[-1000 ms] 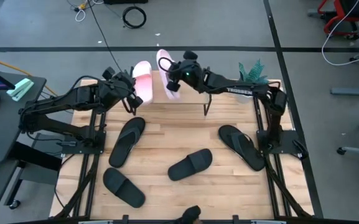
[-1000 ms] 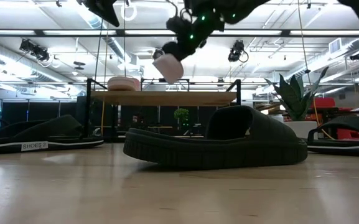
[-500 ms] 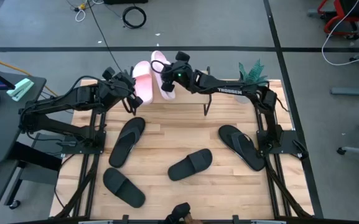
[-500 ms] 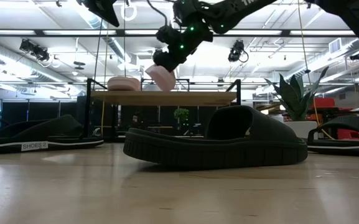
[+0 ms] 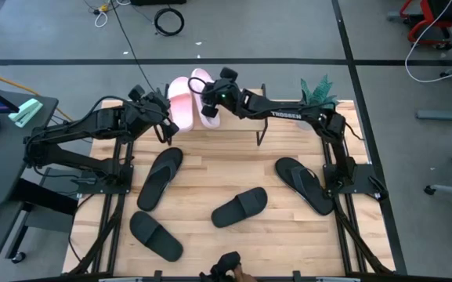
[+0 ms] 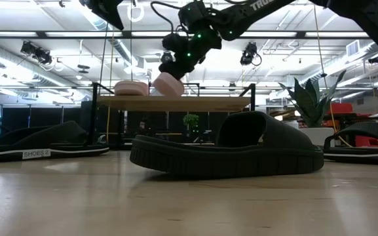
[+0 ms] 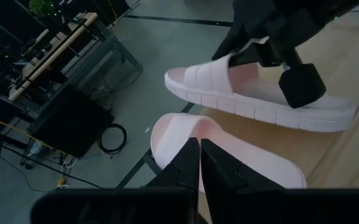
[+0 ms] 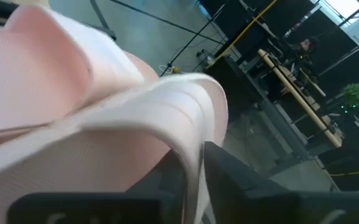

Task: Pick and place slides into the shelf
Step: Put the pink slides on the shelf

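Two pale pink slides are at the shelf (image 5: 233, 124), along the table's far edge. One pink slide (image 5: 180, 102) (image 6: 131, 87) lies sole down on the shelf's top board (image 6: 172, 103). The other pink slide (image 5: 203, 95) (image 6: 169, 84) is in my right gripper (image 5: 212, 100) (image 8: 191, 168), which is starting to open on it right beside the first. My left gripper (image 5: 163, 119) (image 7: 199, 155) is shut and hovers just left of the resting slide's middle. Several black slides (image 5: 159, 176) (image 5: 240, 207) (image 5: 304, 184) (image 5: 155, 235) lie on the table. My right gripper is loosening its hold on the pink slide's wide strap (image 8: 191, 124), the strap's edge running down between the two fingers (image 7: 272, 53). It comes slanting down from the table's right. The slide is tilted, its lower end (image 6: 166, 92) at the shelf's top board; whether it touches I cannot tell.
A potted plant (image 5: 320, 90) stands at the shelf's right end. The black slides spread over the table's middle and near part (image 6: 228, 154). The shelf board to the right of the pink slides is bare (image 6: 215, 103). Something dark sits at the near edge (image 5: 227, 266).
My right gripper has moved down and toward the table's left, carrying the pink slide from above the shelf to just beside the resting pink slide, at the top board's level. The slide has stayed tilted in the hold.
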